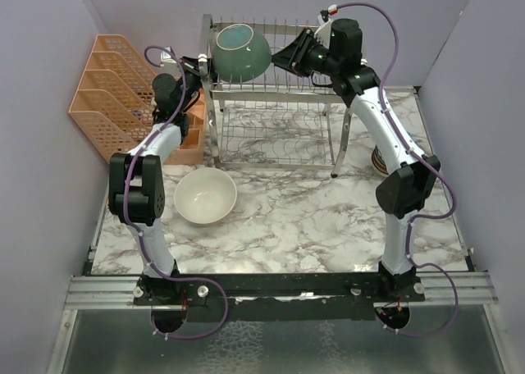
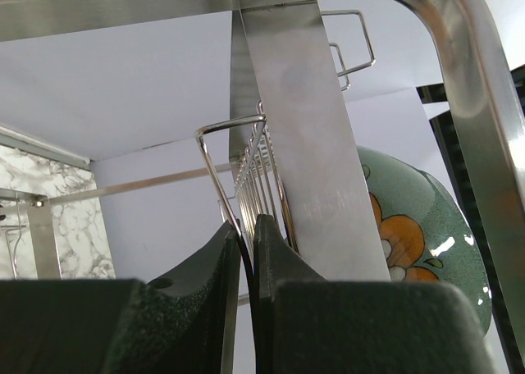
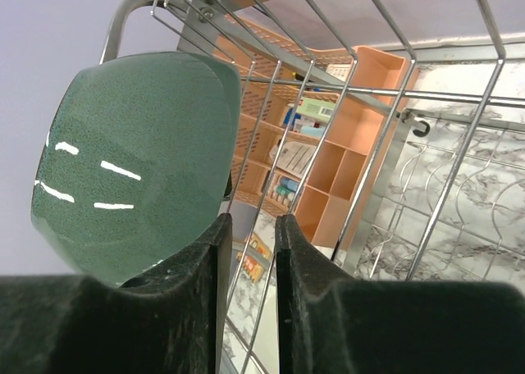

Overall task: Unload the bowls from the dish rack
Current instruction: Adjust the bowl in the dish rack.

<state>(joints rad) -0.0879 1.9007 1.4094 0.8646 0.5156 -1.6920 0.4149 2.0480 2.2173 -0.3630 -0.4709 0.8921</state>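
marble table [image 1: 312,218] bears cream bowl [image 1: 205,196]; teal bowl [image 1: 240,52] atop dish rack [image 1: 279,136].

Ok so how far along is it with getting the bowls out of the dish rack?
Partly done. One cream bowl already sits on the table in front of the dish rack. No bowl is gripped: the left end effector and right end effector flank the teal bowl, which leans on the top tier. Lifting that bowl out is what remains; the lower tier looks bare.

Lavender walls [image 1: 49,62], marble tabletop [image 1: 287,218]
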